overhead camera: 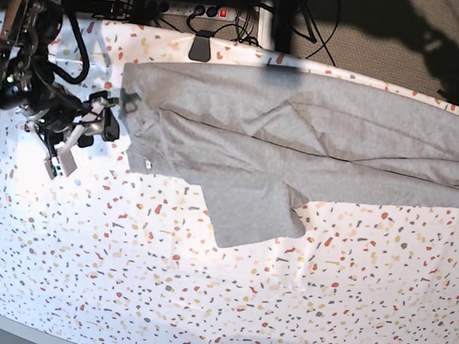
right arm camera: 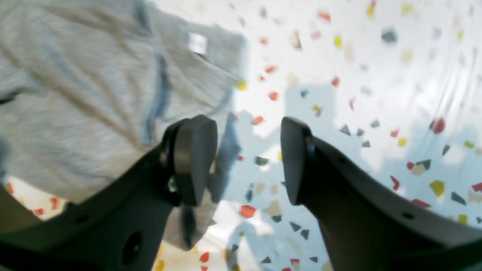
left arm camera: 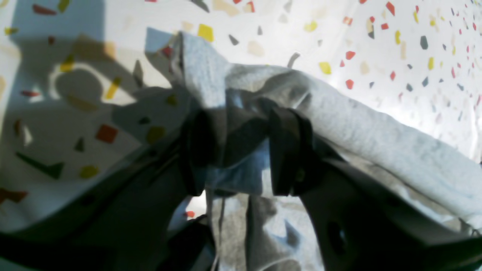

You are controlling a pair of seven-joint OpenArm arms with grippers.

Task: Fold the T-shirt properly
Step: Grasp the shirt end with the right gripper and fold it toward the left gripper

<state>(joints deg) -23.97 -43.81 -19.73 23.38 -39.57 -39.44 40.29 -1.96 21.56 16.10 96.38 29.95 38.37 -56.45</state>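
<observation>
Base view first: a white table cover [overhead camera: 198,301] speckled with red, yellow and grey chips fills nearly everything, and beyond its far edge sit a dark floor, a tangle of black cables [overhead camera: 239,15] and a power strip [overhead camera: 186,7] with a red switch. No boxes, bins or trays anywhere in sight. The T-shirt [overhead camera: 300,138], heather grey with its plain side showing, lies stretched along the far half of the cover, folded lengthwise, one short sleeve sticking out toward the near side. Its one end reaches the picture's right edge; the other end lies just beside the right gripper [overhead camera: 84,135].

Over to the right wrist camera: the right gripper [right arm camera: 244,162] has its jaws well apart with only speckled cover between them, and the grey cloth [right arm camera: 94,94] runs behind and past one finger [right arm camera: 194,158]. A small white tag shows on the fabric.

Left wrist camera now: the left gripper [left arm camera: 241,150] stands with its fingers [left arm camera: 286,150] spread, and a bunched fold of grey cloth [left arm camera: 357,135] sits between them. Whether the pads press it, I cannot tell. Hard shadows fall across the cover [left arm camera: 395,45].
</observation>
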